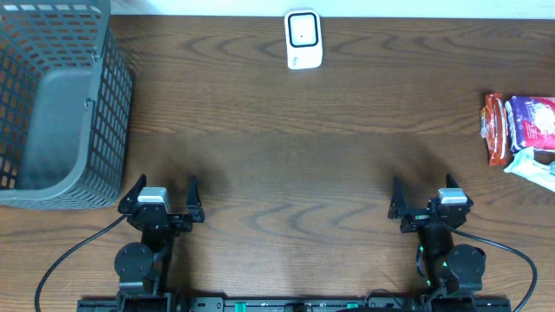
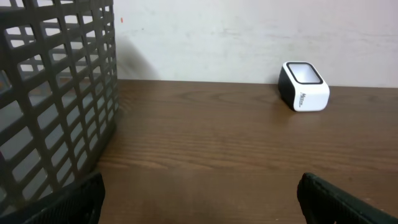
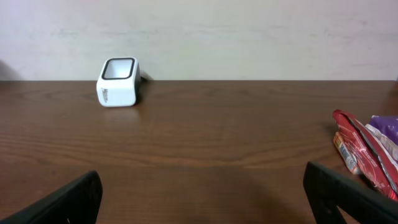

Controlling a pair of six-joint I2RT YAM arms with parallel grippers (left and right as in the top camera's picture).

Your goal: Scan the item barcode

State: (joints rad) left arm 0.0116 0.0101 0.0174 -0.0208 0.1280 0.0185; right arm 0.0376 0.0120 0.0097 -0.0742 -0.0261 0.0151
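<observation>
The white barcode scanner (image 1: 303, 39) with its dark window stands at the table's far edge, also seen in the left wrist view (image 2: 305, 86) and the right wrist view (image 3: 118, 82). The items lie at the right edge: a red packet (image 1: 496, 128) (image 3: 351, 146), a purple packet (image 1: 533, 121) (image 3: 385, 134) and a pale packet (image 1: 533, 166). My left gripper (image 1: 166, 184) (image 2: 201, 199) sits at the near left, open and empty. My right gripper (image 1: 422, 185) (image 3: 206, 196) sits at the near right, open and empty, well short of the packets.
A grey mesh basket (image 1: 113, 104) (image 2: 56, 93) stands at the far left, just beyond the left gripper. Bare brown wood (image 1: 295, 156) stretches between the grippers and the scanner. Cables trail from both arm bases at the near edge.
</observation>
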